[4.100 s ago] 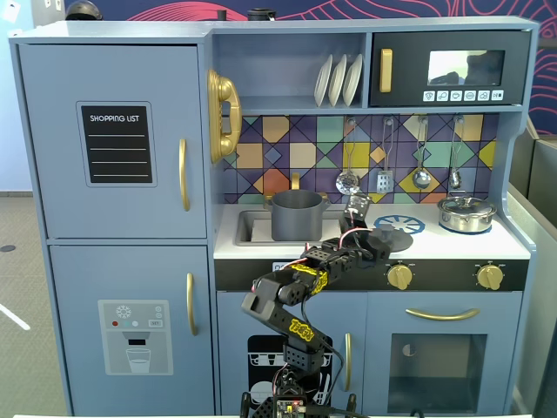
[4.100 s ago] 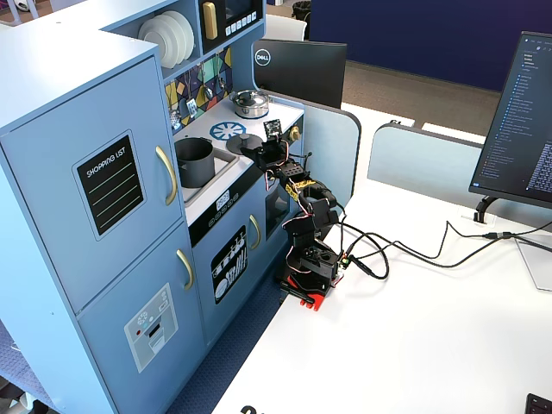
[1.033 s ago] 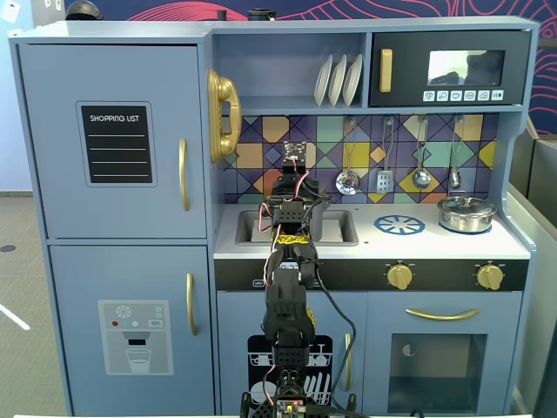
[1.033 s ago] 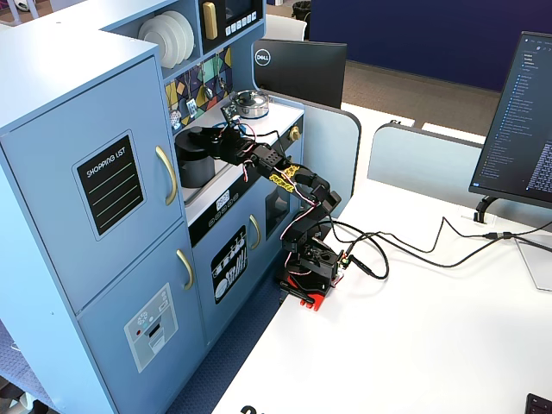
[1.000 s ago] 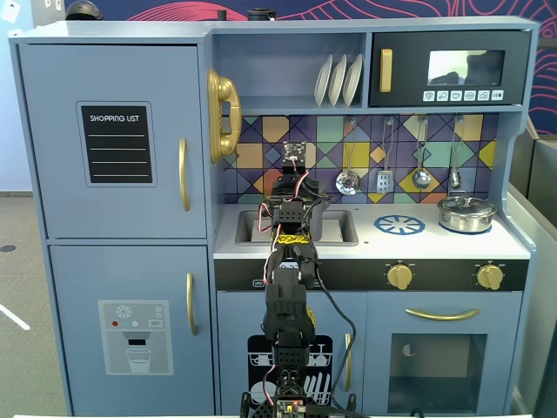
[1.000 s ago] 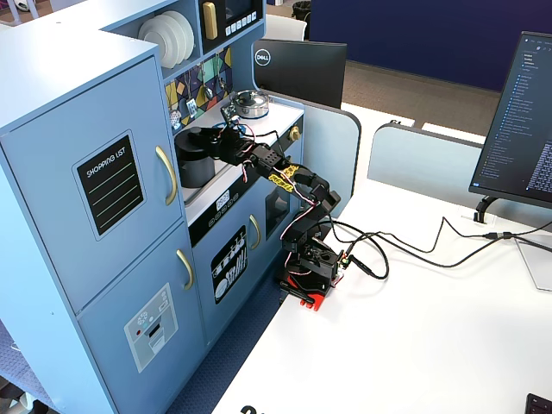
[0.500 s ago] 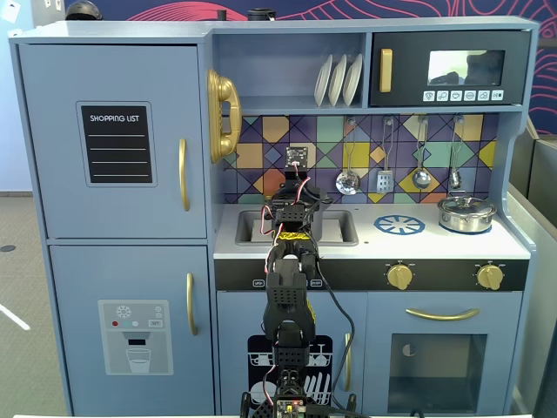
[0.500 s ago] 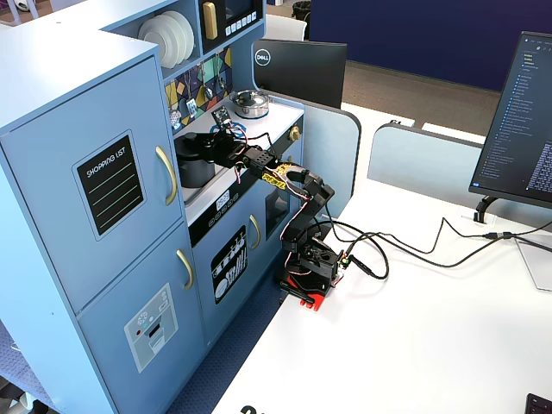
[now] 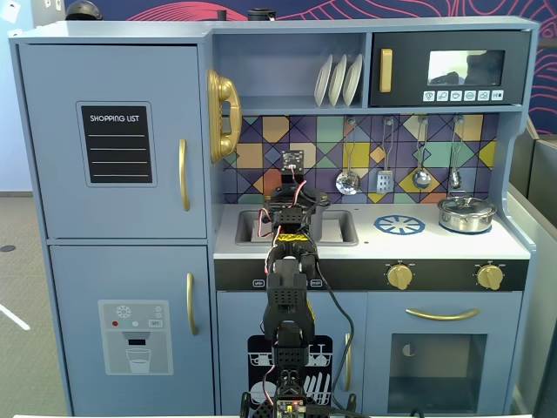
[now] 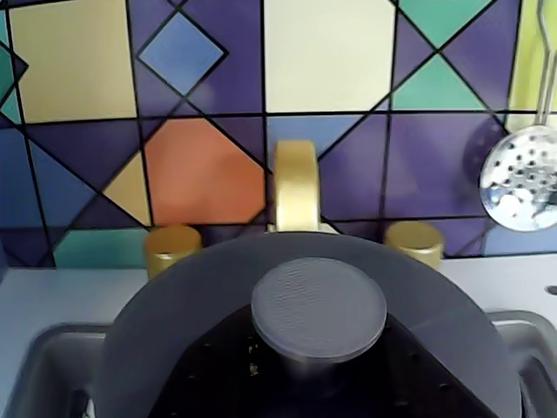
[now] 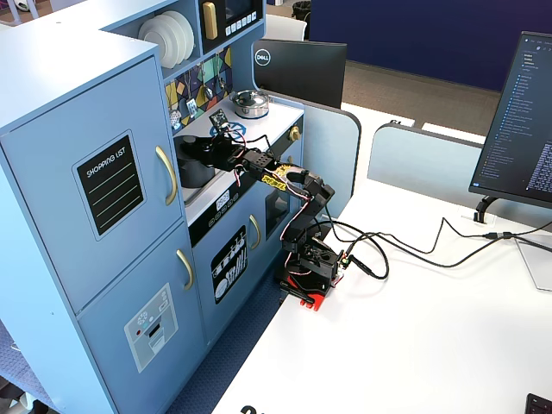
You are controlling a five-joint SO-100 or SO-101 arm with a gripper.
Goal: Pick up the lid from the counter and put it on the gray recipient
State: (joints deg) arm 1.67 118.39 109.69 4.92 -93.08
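While over the sink (image 10: 35,366), tool (image 10: 305,370) grips the lid (image 10: 174,322) by its knob (image 10: 318,306).

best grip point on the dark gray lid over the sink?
The round central knob on the lid: it stands up from the flat disc, so the fingers can close across it from above. The disc itself looks too wide and flat. The gripper itself isn't visible in the wrist view.
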